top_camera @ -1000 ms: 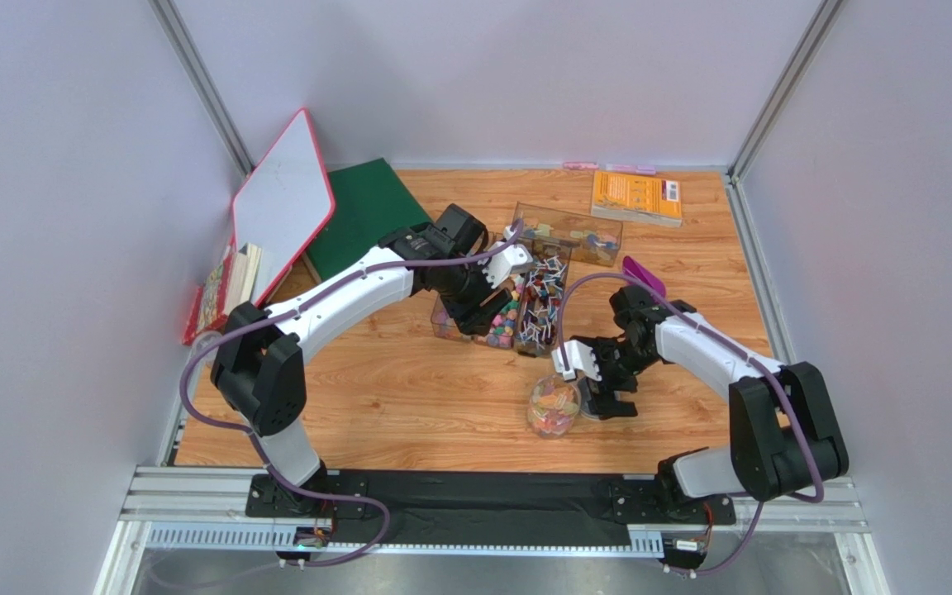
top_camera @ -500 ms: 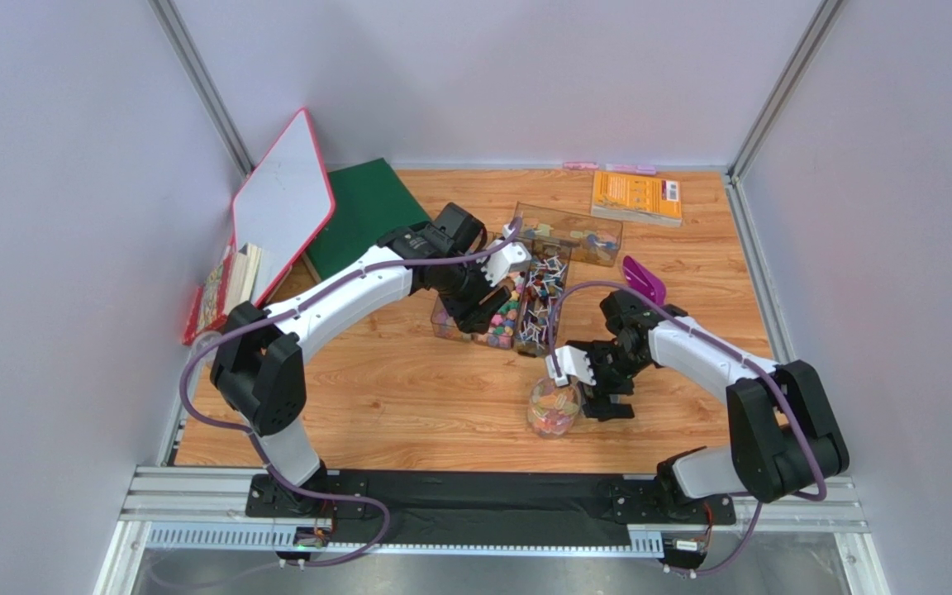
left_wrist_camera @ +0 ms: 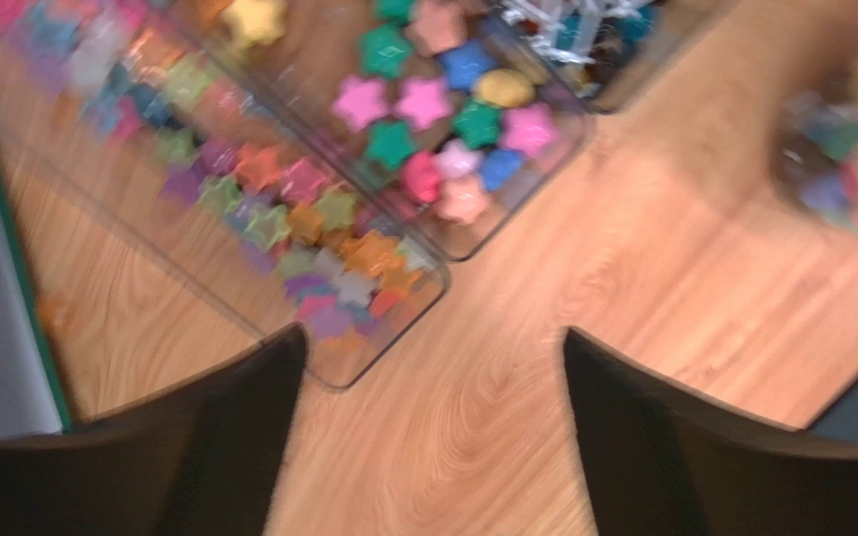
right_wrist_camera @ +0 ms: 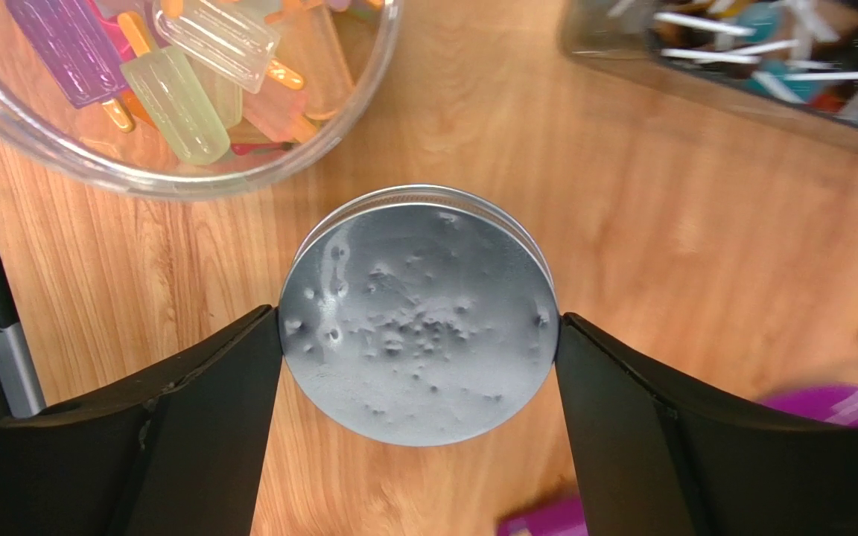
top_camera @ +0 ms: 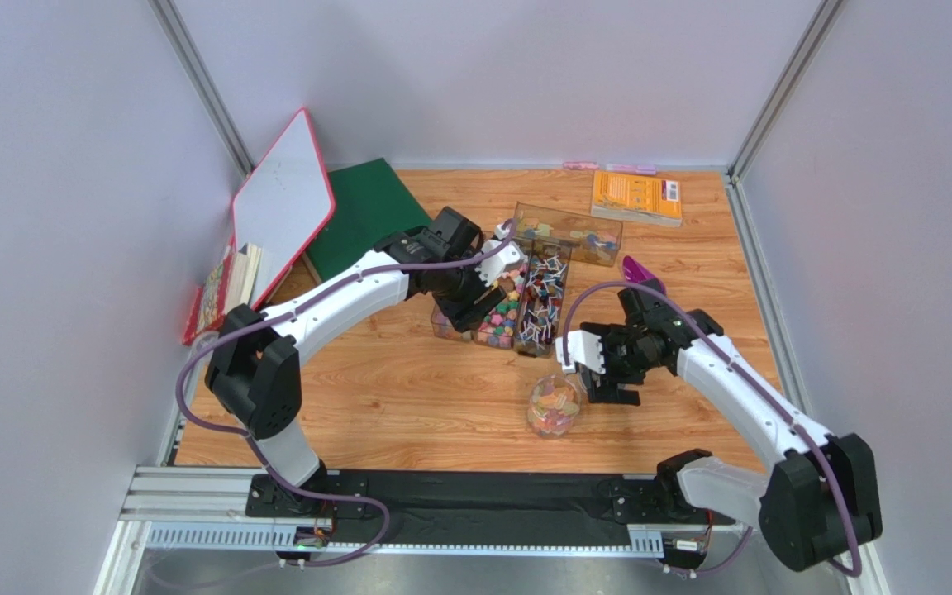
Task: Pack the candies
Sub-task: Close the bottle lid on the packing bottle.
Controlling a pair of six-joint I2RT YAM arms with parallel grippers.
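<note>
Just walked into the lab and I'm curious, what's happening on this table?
Candy packing is under way. The right gripper has its jaws against both sides of a round metal lid, beside a clear jar holding ice-pop candies. The left gripper hovers open and empty over trays of star candies. The jar is not yet capped.

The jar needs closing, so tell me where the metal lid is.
The metal lid sits between the right end effector's fingers in the right wrist view, just below the clear jar of candies.
</note>
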